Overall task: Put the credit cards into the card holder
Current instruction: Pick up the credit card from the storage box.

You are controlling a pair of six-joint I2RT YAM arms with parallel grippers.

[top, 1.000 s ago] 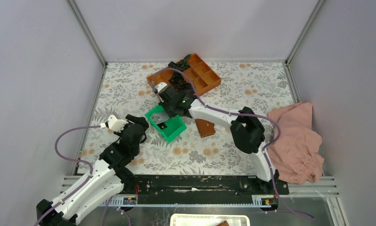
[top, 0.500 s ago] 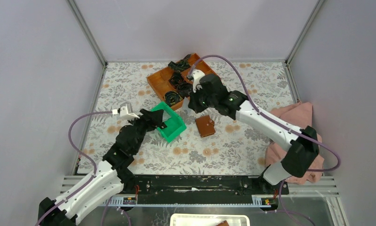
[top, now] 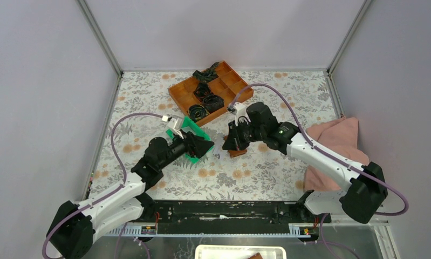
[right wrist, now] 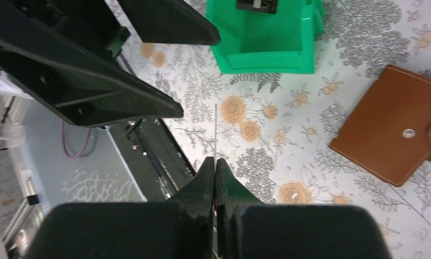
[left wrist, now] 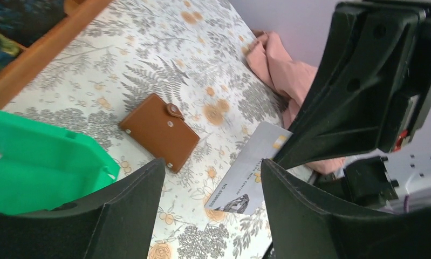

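Pinching one credit card (left wrist: 250, 168) tight between the closed fingers of the right gripper (right wrist: 215, 162). Holding that card by one end over the flowery table (top: 267, 178), edge-on in the right wrist view, with the free end pointing toward the left gripper (left wrist: 212, 164). Keeping the left gripper wide open and holding nothing, with its tips near the card. Hanging there over the right part of the green tray (left wrist: 35, 156).

Leaving the card holder (left wrist: 159, 129) lying flat and shut on the table, snap tab unfastened, just beside the green tray. Hiding most of it under the right gripper in the top view.

Changing since half a second ago: bringing the right gripper up from the near edge of the orange tray (top: 232, 81) to right above the card holder. Sliding the left gripper farther right across the green tray, toward the card.

Staying in the same spots as before: card holder, green tray, orange tray with its black coiled things (top: 205, 94), and pink cloth (top: 337, 148) at the right side.
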